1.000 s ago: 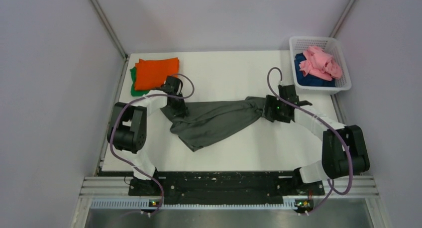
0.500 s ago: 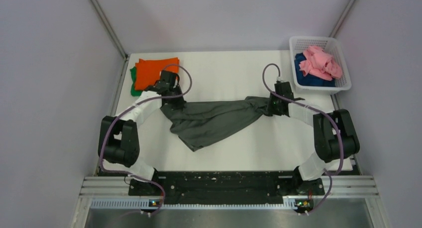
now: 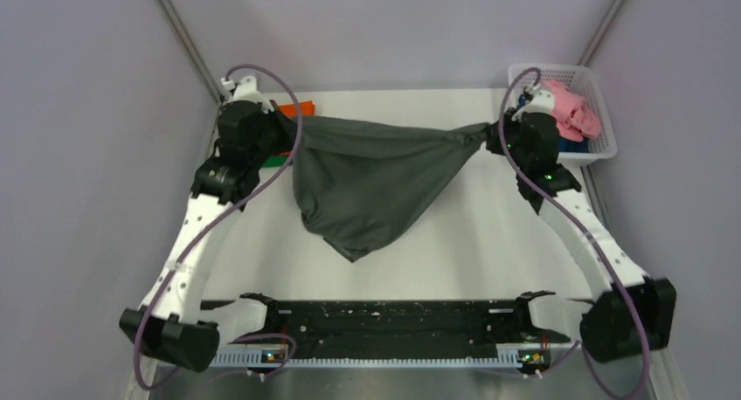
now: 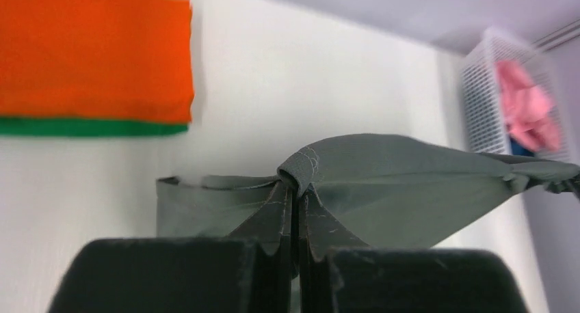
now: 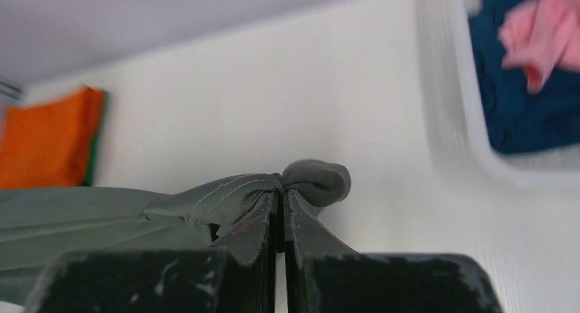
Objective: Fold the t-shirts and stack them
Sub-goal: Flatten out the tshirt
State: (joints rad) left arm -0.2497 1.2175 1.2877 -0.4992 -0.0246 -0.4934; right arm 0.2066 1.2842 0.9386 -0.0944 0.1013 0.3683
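Note:
A dark grey t-shirt (image 3: 371,177) is partly lifted off the table, stretched between both arms and sagging to a point in the middle. My left gripper (image 3: 281,125) is shut on its left corner (image 4: 301,166). My right gripper (image 3: 495,135) is shut on its right corner, a bunched knob of cloth (image 5: 316,181). A folded orange t-shirt (image 4: 92,53) lies on a green t-shirt (image 4: 89,127) at the back left, mostly hidden by the left arm in the top view. A pink t-shirt (image 3: 572,107) and a dark blue t-shirt (image 5: 526,115) lie in the basket.
The white mesh basket (image 3: 599,151) stands at the back right corner, close to my right wrist. Grey walls close in the white table (image 3: 472,243) on the left, right and back. The black base rail (image 3: 393,317) runs along the near edge.
Both arms have risen and moved back and apart, lifting the grey shirt partly off the table and stretching it. The right gripper closed on its corner during this.

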